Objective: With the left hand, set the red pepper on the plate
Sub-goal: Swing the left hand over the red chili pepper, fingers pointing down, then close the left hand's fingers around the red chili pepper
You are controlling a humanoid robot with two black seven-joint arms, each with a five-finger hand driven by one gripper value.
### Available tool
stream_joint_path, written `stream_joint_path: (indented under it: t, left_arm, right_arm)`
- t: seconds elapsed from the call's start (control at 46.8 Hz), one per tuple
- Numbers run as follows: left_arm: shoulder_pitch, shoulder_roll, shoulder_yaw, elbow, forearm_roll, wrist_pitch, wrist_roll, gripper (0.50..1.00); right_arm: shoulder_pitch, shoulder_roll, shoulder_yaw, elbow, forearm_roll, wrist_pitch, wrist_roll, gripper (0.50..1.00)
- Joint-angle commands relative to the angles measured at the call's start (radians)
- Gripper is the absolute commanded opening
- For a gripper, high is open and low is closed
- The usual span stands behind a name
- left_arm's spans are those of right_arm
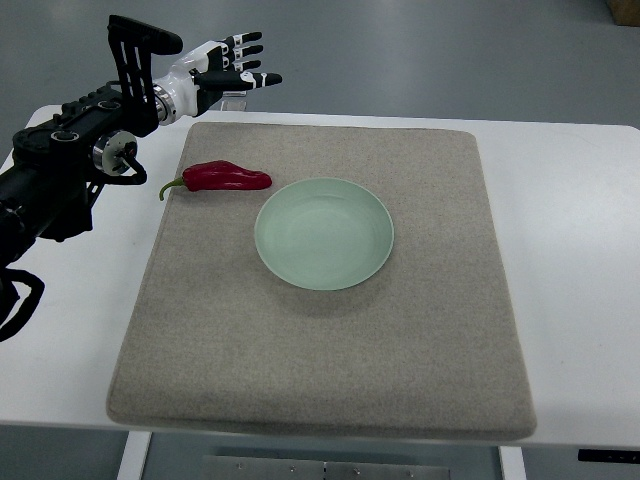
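Left hand (228, 70): I am holding it above the table's far-left edge, fingers stretched out straight and side by side, gripping nothing.
Red pepper (226, 177): lying on the mat (320, 380), just left of the plate, green stem pointing left, apart from my hand.
Handling: I am judging it light, smooth-skinned, slightly yielding; I am planning to grip across its thick middle.
Plate (324, 233): pale green, sitting mid-mat.

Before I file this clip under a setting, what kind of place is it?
Probably a robot test bench or lab, not a kitchen: a plain white table on a bare grey floor, one staged mat with plate and red pepper.
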Motion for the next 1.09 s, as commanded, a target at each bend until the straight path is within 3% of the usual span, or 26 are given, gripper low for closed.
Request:
stream_joint_path:
  t: [0.0, 0.256, 0.577, 0.812, 1.068]
  left_arm:
    - [-0.006, 0.006, 0.001, -0.043, 0.131, -0.003, 0.000, 0.979]
    - [-0.046, 0.066, 0.087, -0.113, 0.495, -0.014, 0.002, 0.981]
    - [-0.129, 0.163, 0.254, -0.249, 0.665, -0.014, -0.004, 0.975]
    - [-0.123, 0.164, 0.256, -0.257, 0.875, -0.011, -0.041, 0.964]
    - [-0.126, 0.164, 0.287, -0.271, 0.905, -0.011, -0.050, 0.964]
  right_arm:
    - [0.000, 0.000, 0.000, 0.001, 0.000, 0.000, 0.000, 0.932]
    - [0.000, 0.000, 0.000, 0.001, 0.000, 0.000, 0.000, 0.932]
    - [0.000, 0.000, 0.000, 0.001, 0.000, 0.000, 0.000, 0.932]
    - [0.000, 0.000, 0.000, 0.001, 0.000, 0.000, 0.000, 0.932]
    - [0.000, 0.000, 0.000, -0.001, 0.000, 0.000, 0.000, 0.932]
